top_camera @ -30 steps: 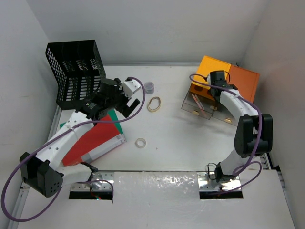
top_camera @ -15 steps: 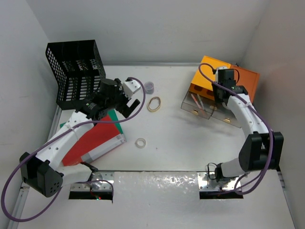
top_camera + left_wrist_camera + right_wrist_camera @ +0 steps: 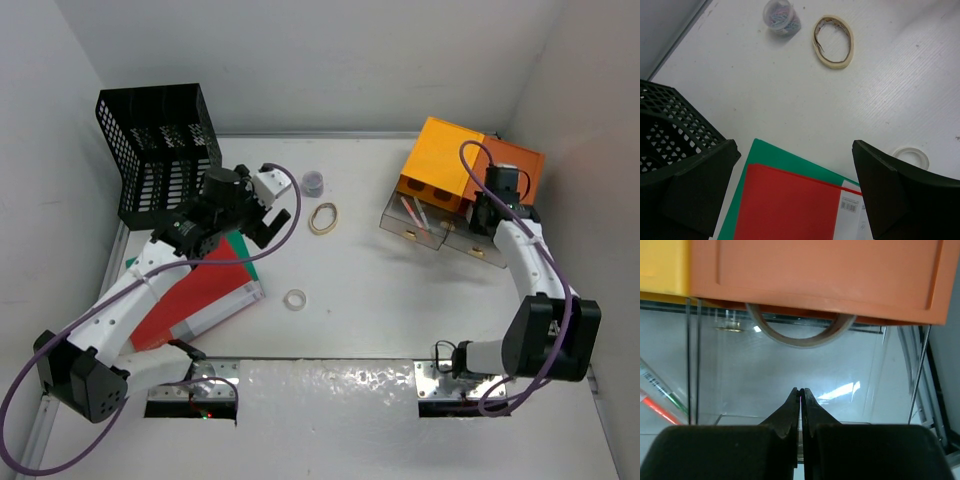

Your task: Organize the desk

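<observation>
The desk (image 3: 370, 290) is a white tabletop. My left gripper (image 3: 262, 218) hangs open above the top corner of a red folder (image 3: 200, 295) that lies on a green folder (image 3: 243, 247); in the left wrist view the left gripper (image 3: 796, 165) has nothing between its fingers, with the red folder (image 3: 790, 205) below. My right gripper (image 3: 486, 218) is over the pulled-out clear drawer (image 3: 470, 243) of the right orange box (image 3: 515, 170). In the right wrist view the right gripper (image 3: 801, 390) is shut on nothing, and a tape roll (image 3: 800, 337) lies in the drawer, partly under the box front.
A black mesh rack (image 3: 160, 150) stands at the back left. A paper-clip jar (image 3: 313, 182), a beige tape ring (image 3: 323, 217) and a small clear tape roll (image 3: 295, 299) lie mid-desk. The left orange box (image 3: 445, 160) has its clear drawer (image 3: 412, 218) open with pens inside.
My right arm has swung right, from the left orange box to the right box's drawer, and its jaws opened and shut again. The left arm has barely shifted.
</observation>
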You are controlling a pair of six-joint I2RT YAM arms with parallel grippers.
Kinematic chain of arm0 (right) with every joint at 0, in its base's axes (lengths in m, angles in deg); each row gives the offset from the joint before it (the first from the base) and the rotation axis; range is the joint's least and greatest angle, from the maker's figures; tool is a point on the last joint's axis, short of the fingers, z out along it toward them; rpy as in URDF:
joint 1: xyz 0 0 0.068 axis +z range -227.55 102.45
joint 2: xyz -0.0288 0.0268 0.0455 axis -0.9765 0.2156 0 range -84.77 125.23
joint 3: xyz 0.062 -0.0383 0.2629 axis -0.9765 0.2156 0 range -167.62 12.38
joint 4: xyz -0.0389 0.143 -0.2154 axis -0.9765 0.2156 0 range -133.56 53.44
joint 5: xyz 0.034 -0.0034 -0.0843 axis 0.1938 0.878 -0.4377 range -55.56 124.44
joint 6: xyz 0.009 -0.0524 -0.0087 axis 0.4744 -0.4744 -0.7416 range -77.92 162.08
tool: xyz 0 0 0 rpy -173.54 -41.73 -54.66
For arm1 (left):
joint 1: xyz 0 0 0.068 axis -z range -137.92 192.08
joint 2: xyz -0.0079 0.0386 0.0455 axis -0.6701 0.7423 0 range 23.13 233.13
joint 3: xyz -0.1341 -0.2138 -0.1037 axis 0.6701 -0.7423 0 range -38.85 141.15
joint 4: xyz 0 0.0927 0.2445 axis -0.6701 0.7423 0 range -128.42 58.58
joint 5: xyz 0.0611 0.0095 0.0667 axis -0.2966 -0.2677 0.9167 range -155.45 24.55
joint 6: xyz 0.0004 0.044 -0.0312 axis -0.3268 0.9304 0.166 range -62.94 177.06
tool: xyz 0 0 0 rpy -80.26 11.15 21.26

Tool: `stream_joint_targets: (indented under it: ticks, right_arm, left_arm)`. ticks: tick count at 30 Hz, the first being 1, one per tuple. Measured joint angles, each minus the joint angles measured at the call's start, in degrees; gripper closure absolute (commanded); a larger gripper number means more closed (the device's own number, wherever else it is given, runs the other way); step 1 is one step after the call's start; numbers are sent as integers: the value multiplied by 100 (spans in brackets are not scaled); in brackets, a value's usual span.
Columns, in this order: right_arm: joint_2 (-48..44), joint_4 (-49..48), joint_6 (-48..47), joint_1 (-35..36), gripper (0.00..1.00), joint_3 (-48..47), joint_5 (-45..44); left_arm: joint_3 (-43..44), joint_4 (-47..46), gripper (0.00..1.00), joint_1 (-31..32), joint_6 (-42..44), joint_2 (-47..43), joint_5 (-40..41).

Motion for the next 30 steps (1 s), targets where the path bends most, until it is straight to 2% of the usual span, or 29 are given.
stream_joint_targets:
  ticks: [6, 12, 18, 23, 30]
  right_arm:
    - [22, -162, 271, -437, 100, 214, 299]
    - [492, -595, 348, -673, 100, 216, 428]
    - [575, -1746, 380, -669, 100, 522, 428]
    - [566, -3027, 568, -669, 100, 1147, 273]
    - [564, -3917, 673, -669, 100, 1561, -2]
  left_arm:
    - [-66, 2, 0, 0, 22, -70, 7]
    - [-81, 4, 0, 0, 42, -74, 28]
    - [-81, 13, 0, -2, 81, -72, 129]
    - [-81, 118, 1, 0, 94, -72, 216]
    - [-79, 254, 0, 0, 98, -72, 286]
